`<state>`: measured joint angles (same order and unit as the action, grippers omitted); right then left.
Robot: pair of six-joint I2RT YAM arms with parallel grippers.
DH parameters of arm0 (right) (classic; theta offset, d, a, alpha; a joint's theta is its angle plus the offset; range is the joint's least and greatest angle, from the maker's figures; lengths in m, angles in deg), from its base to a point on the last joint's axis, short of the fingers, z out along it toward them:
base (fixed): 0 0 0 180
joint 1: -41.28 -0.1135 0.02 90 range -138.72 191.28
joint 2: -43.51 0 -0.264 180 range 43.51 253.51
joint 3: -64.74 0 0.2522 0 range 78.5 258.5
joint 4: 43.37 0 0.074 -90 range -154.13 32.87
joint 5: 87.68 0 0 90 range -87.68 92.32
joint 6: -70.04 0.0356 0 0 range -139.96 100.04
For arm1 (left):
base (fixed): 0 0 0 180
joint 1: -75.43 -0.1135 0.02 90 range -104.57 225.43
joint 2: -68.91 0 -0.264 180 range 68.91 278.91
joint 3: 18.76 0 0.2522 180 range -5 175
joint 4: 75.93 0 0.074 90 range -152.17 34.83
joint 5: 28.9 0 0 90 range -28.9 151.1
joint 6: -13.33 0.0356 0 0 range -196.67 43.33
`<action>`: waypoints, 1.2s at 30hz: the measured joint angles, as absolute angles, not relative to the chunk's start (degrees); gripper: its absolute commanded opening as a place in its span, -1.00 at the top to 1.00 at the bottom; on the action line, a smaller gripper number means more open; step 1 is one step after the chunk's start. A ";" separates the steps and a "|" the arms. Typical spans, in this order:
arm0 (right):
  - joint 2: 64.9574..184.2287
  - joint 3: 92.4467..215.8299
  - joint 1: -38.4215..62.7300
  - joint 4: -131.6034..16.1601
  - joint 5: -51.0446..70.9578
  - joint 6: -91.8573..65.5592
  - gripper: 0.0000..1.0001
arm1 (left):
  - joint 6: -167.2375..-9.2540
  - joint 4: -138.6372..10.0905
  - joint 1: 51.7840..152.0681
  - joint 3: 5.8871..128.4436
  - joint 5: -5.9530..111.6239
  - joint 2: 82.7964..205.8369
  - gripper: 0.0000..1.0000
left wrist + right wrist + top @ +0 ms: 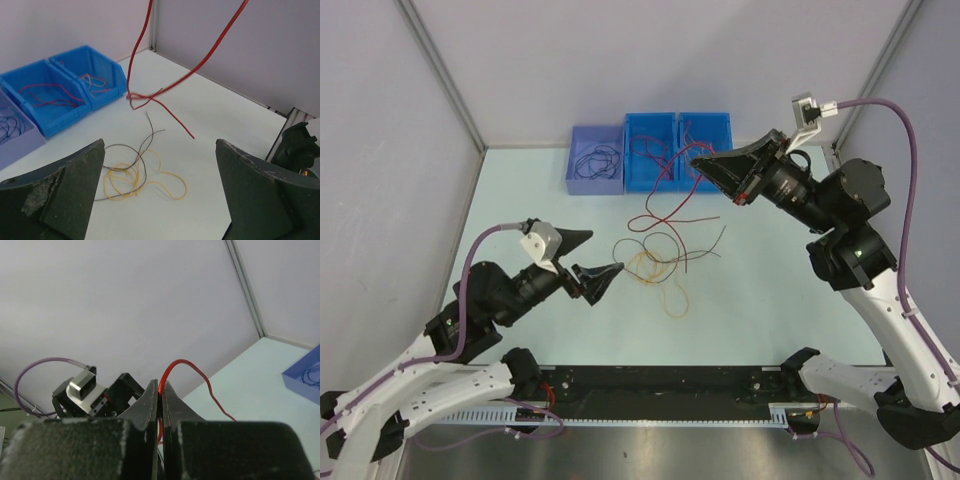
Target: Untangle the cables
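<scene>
The cables lie tangled in the middle of the table: an orange-yellow strand [658, 272] and a dark strand [665, 240] looped over it. My right gripper [698, 160] is raised over the blue bins and shut on a red cable [180, 360], which hangs from it in the air above the table. In the left wrist view that red cable [136, 60] rises in two lines out of the top of the picture. My left gripper [160, 145] stands open well above the table, the yellow strand [172, 176] and the dark strand [141, 149] seen between its jaws.
Three bins stand at the back: a purple one [582, 175] with dark cables, and two blue ones [632, 178] [722, 122] with red and orange cables. Grey walls close in the table on the left, back and right.
</scene>
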<state>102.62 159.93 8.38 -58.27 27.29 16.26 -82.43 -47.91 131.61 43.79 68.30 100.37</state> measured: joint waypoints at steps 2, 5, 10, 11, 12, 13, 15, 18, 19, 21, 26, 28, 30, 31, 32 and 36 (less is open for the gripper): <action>103.28 159.93 8.16 -59.21 27.66 16.24 1.00 | -80.50 -48.83 131.68 45.78 66.77 102.36 -0.99; 103.98 159.93 7.76 -60.26 28.23 16.24 1.00 | -77.57 -50.14 131.68 47.40 65.19 104.35 -0.99; 104.11 159.93 7.24 -60.70 28.93 16.24 1.00 | -73.35 -50.71 131.68 49.72 63.60 107.54 -1.00; 104.11 159.93 7.11 -60.72 29.17 16.24 1.00 | -72.68 -50.77 131.68 50.24 63.53 108.46 -0.99; 104.13 159.93 6.98 -60.72 29.30 16.24 1.00 | -72.00 -50.81 131.70 50.74 63.53 109.38 -0.99; 104.18 159.95 6.80 -60.72 29.65 16.26 1.00 | -71.41 -50.97 131.70 51.27 63.56 110.38 -1.00; 104.29 159.93 6.43 -60.72 30.11 16.33 1.00 | -70.08 -51.36 131.74 51.81 63.88 112.05 -1.00; 104.48 159.93 5.80 -60.72 30.83 16.46 1.00 | -68.59 -51.91 131.74 51.90 63.88 114.21 -0.99; 104.50 159.93 5.53 -60.72 31.13 16.50 1.00 | -68.24 -51.93 131.74 52.03 63.88 114.95 -0.99; 104.55 159.93 4.97 -60.70 31.59 16.55 1.00 | -67.50 -51.97 131.74 52.67 63.84 116.37 -0.82; 104.59 159.93 4.31 -60.61 33.43 17.07 1.00 | -65.97 -53.28 131.74 53.71 64.15 118.62 -0.13; 104.61 159.93 4.24 -60.53 34.35 17.12 1.00 | -65.57 -53.68 131.78 53.71 64.67 118.78 0.16; 104.66 159.93 4.24 -60.26 35.61 17.14 1.00 | -64.74 -54.22 131.78 53.71 65.46 118.78 0.61; 104.70 159.93 4.24 -60.20 36.07 17.14 1.00 | -65.01 -54.42 131.76 53.71 65.68 118.76 0.68; 104.74 159.93 4.24 -60.13 36.49 17.14 1.00 | -64.52 -54.55 131.78 53.71 65.92 118.76 0.83; 104.96 159.95 4.24 -59.89 38.06 17.12 1.00 | -64.07 -54.75 131.83 53.71 66.94 118.71 1.00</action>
